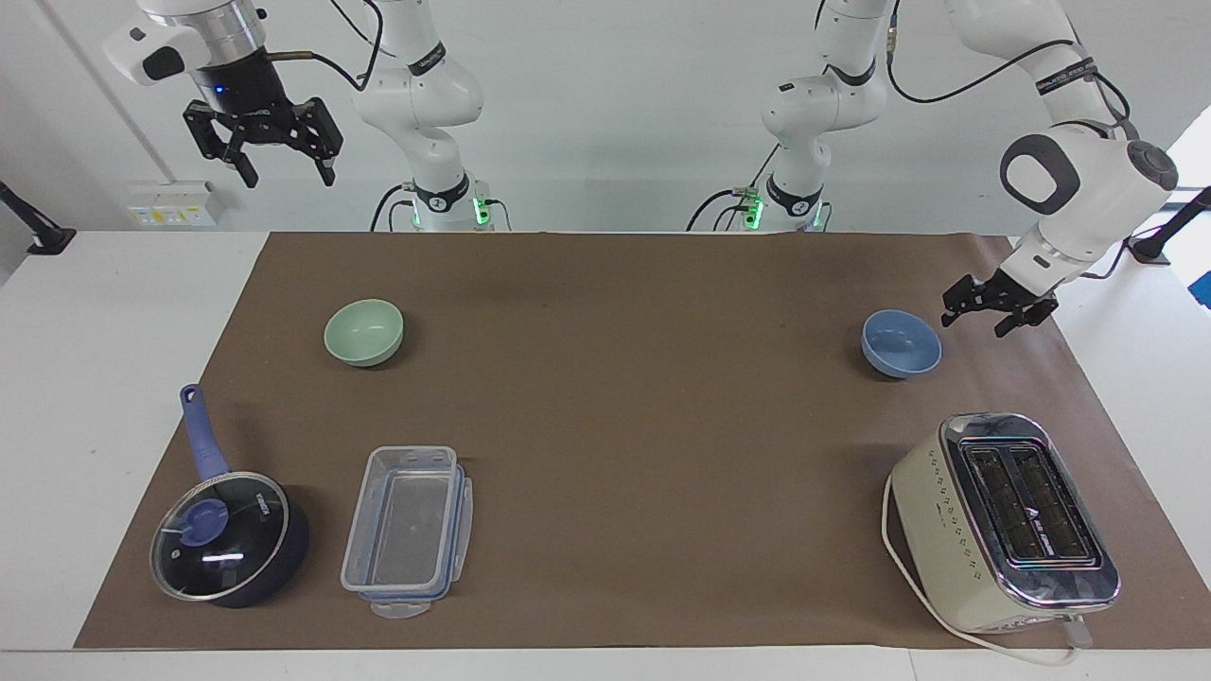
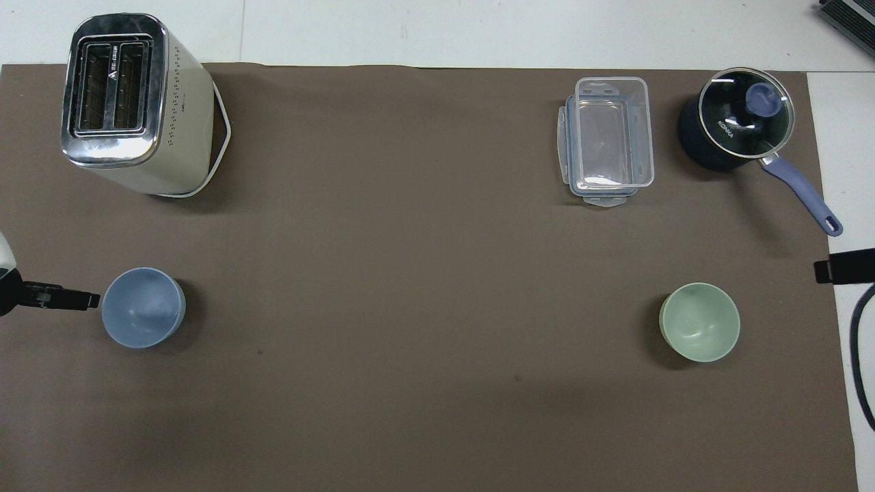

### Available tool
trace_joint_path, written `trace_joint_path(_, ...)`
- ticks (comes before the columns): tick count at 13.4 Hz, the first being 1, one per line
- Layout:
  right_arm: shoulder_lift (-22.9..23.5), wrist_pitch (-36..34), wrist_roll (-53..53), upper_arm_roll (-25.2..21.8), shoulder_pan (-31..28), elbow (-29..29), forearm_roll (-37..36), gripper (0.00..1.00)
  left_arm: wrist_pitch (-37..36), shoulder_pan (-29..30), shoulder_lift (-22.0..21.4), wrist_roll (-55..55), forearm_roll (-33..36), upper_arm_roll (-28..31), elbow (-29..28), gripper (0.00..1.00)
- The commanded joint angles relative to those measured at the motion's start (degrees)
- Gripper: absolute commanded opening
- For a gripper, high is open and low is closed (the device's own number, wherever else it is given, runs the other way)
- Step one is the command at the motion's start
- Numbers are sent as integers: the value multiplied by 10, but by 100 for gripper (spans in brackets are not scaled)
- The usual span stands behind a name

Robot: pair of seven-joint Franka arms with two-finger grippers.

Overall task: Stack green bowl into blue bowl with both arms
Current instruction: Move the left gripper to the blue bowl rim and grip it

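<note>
So we've got a brown mat over a white table, plain white wall up top. Facing view: our left gripper hangs low just beside the blue bowl, fingers spread, holding nothing, arm bent down from its elbow. Our right gripper waits high above the table edge, jaws wide. The green bowl sits upright, mouth up, toward the right arm's end. Overhead: both grippers are mostly cut off at the edges; the left one's tip is right by the blue bowl, green bowl well apart.

The left end effector hangs spread just beside the blue bowl; the green bowl sits well apart toward the right arm's end.
</note>
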Motion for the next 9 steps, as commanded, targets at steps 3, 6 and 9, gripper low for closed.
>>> trace_joint_path(3, -14, 4, -13, 2, -6, -15, 9, 100, 109, -4, -6, 9, -44, -6, -82, 100)
trace_joint_path(6, -14, 4, -13, 2, -6, -15, 9, 100, 127, -5, -4, 9, -62, -6, -98, 84)
trace_joint_path(9, -14, 4, -13, 2, -6, -15, 10, 100, 128, -5, -4, 8, -74, -6, -99, 28)
